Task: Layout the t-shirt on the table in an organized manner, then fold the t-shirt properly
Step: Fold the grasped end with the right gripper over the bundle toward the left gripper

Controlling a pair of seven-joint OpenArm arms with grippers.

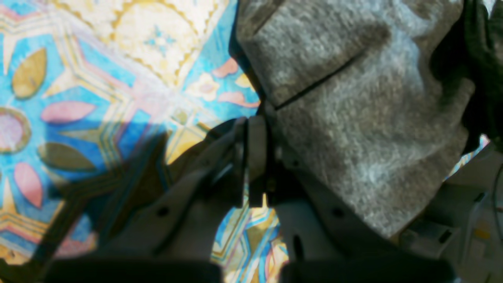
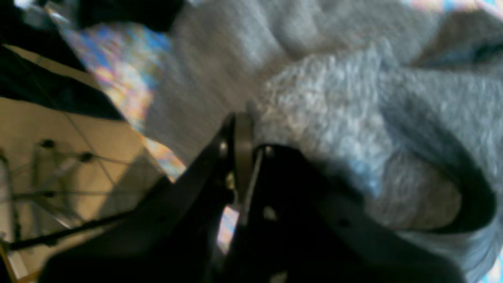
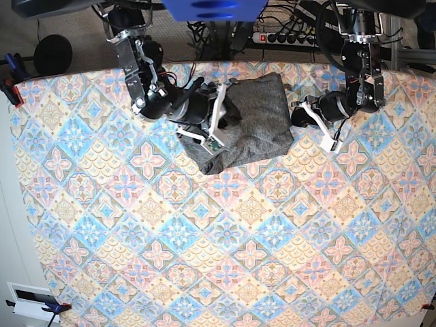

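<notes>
The dark-grey t-shirt (image 3: 255, 119) lies in a bunched, roughly square heap at the far middle of the table (image 3: 204, 238). At the heap's right edge my left gripper (image 3: 300, 112) is shut on the t-shirt. The left wrist view shows its dark fingers pressed together (image 1: 255, 122), with the t-shirt (image 1: 353, 98) beside the right finger above the tiled cloth (image 1: 78, 78). My right gripper (image 3: 227, 88) sits at the heap's far left edge. Seen from the right wrist, its dark fingers (image 2: 241, 125) are shut on the blurred t-shirt (image 2: 334, 98).
The table's far edge runs just behind the t-shirt, with cables and a power strip (image 3: 293, 37) on the floor beyond. Black clamps (image 3: 10, 85) hold the cloth at the far left corner. Bare floor (image 2: 59, 137) shows past the edge in the right wrist view.
</notes>
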